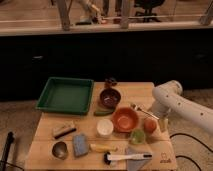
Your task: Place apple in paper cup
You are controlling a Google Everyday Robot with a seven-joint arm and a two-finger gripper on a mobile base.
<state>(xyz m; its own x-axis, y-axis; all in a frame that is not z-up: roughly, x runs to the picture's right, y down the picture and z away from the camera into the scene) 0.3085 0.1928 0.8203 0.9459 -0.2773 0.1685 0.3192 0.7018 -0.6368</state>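
Note:
The apple, small and orange-red, lies on the wooden table to the right of the orange bowl. The paper cup, white with a pale inside, stands upright to the left of that bowl and holds nothing that I can see. My white arm reaches in from the right. Its gripper hangs low, just right of the apple and close to it.
A green tray sits at the back left and a dark red bowl behind the orange one. A green fruit, brush, banana, blue sponge, metal cup and spoon lie around.

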